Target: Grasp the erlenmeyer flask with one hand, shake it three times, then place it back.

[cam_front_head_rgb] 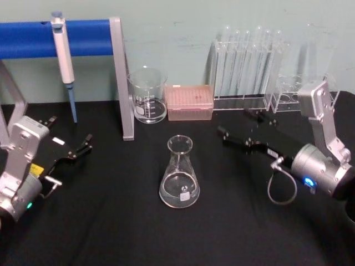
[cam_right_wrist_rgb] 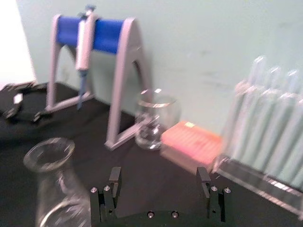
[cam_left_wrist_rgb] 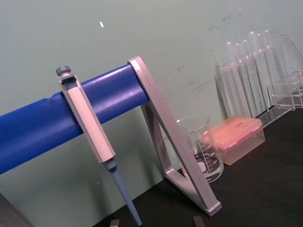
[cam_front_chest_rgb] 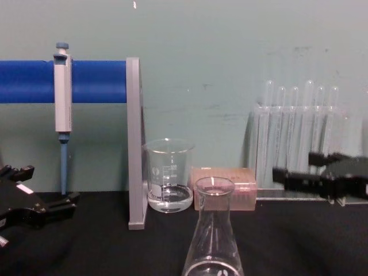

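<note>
**Flask standing free, both grippers apart from it**

Black table (cam_front_head_rgb: 111, 233) carries a blue-barred pipette stand (cam_front_head_rgb: 83, 30) along its rear left edge, a pipette (cam_front_head_rgb: 64, 55) hanging on it. Test tube rack (cam_front_head_rgb: 249, 61) at rear right. Right gripper (cam_front_head_rgb: 236, 130) right of centre, jaws spread wide, empty. Left gripper (cam_front_head_rgb: 69, 141) near the left edge, jaws apart, empty. Erlenmeyer flask (cam_front_head_rgb: 179, 174) upright mid-table, untouched. Beaker (cam_front_head_rgb: 148, 95) and pink tip box (cam_front_head_rgb: 190, 102) behind it.
</note>
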